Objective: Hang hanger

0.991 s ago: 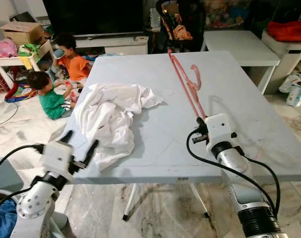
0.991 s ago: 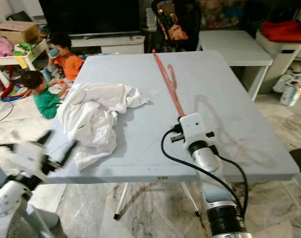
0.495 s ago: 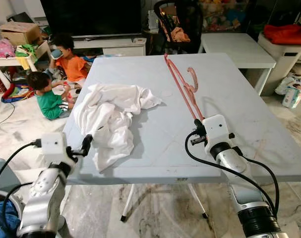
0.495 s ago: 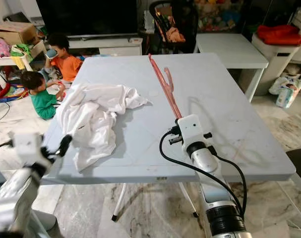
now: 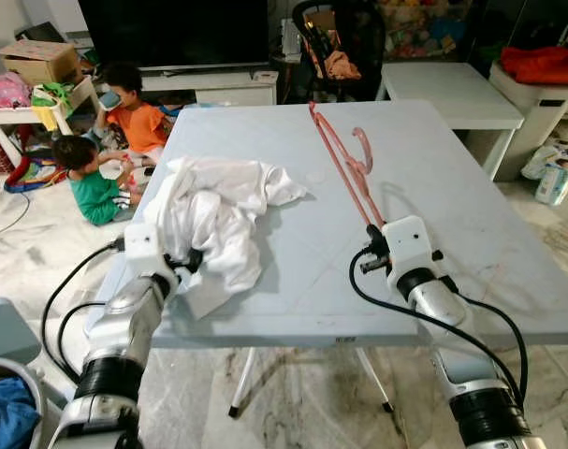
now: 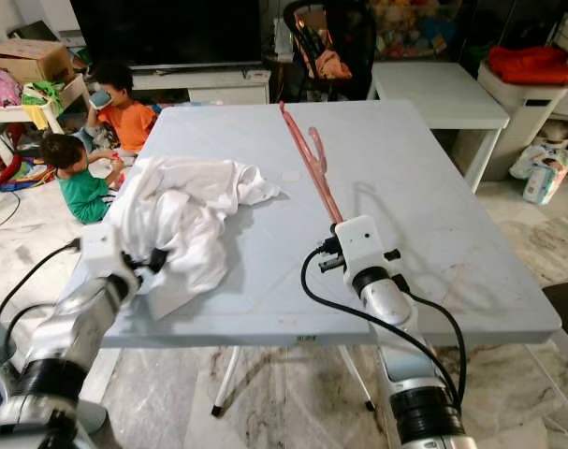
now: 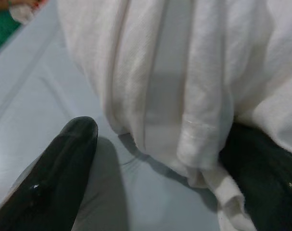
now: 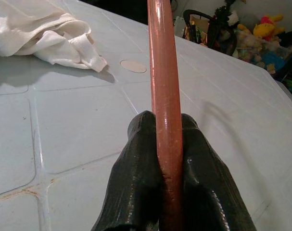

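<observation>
So the right gripper (image 8: pixel 166 144) was pinched tight on the pink hanger (image 5: pixel 344 161), mid-frame over the grey table (image 5: pixel 452 187). Left gripper (image 7: pixel 155 163) sat spread apart around the white shirt's (image 5: pixel 218 210) edge, centre-left.

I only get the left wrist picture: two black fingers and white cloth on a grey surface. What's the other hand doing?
Observer: The right hand is shut on a pink hanger, holding it up above the table.
Operator: Is the cloth a big piece?
Observer: It's a crumpled white shirt heaped on the table's left half.
Operator: Where's my hand against it?
Observer: The left hand, fingers apart, is at the shirt's near edge.
</observation>
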Controlling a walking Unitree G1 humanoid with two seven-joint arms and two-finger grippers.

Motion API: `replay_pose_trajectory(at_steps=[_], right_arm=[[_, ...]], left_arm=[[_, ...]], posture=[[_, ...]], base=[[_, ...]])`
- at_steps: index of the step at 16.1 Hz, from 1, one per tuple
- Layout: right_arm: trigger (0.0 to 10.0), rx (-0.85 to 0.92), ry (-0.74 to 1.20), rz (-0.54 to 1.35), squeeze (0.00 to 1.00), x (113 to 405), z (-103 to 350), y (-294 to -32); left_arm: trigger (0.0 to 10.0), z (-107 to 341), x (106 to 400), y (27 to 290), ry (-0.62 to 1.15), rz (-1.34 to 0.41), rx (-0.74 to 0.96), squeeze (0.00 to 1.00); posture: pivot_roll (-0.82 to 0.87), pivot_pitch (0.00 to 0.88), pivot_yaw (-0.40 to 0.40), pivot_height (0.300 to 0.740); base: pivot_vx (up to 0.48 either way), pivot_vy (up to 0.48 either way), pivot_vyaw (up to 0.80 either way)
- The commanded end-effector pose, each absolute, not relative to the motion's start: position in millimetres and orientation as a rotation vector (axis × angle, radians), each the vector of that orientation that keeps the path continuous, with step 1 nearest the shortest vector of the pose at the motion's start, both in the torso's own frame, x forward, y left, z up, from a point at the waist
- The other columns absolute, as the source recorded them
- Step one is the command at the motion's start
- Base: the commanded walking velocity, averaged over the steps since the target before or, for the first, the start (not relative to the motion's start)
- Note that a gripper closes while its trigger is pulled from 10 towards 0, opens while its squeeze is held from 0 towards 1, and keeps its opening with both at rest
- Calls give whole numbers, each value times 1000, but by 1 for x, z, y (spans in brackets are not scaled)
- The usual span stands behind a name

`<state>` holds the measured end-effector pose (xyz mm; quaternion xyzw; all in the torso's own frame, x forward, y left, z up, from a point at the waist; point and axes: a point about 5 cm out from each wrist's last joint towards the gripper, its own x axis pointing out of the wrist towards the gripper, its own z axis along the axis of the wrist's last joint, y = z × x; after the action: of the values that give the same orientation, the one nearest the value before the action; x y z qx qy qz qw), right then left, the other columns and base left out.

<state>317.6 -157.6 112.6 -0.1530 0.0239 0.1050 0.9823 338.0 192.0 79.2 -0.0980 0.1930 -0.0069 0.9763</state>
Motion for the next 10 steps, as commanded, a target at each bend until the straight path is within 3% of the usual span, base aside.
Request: replay_pose_trajectory(at_steps=[1, 5, 7, 10], right_arm=[[10000, -295, 112, 223, 0, 315, 100, -157], [10000, -301, 106, 212, 0, 318, 103, -159], [10000, -302, 98, 206, 0, 319, 105, -159], [10000, -301, 92, 185, 0, 316, 107, -164]], left_arm=[[10000, 79, 345, 181, 416, -48, -219, 0], [10000, 91, 370, 154, 450, -133, -322, 0], [10000, 112, 385, 153, 404, -105, -368, 0], [10000, 128, 393, 153, 352, -123, -300, 0]], posture=[[-105, 0, 35, 736], [-122, 0, 40, 736], [-142, 0, 45, 736], [-157, 0, 55, 736]], base=[[0, 0, 0], [0, 0, 0], [0, 0, 0], [0, 0, 0]])
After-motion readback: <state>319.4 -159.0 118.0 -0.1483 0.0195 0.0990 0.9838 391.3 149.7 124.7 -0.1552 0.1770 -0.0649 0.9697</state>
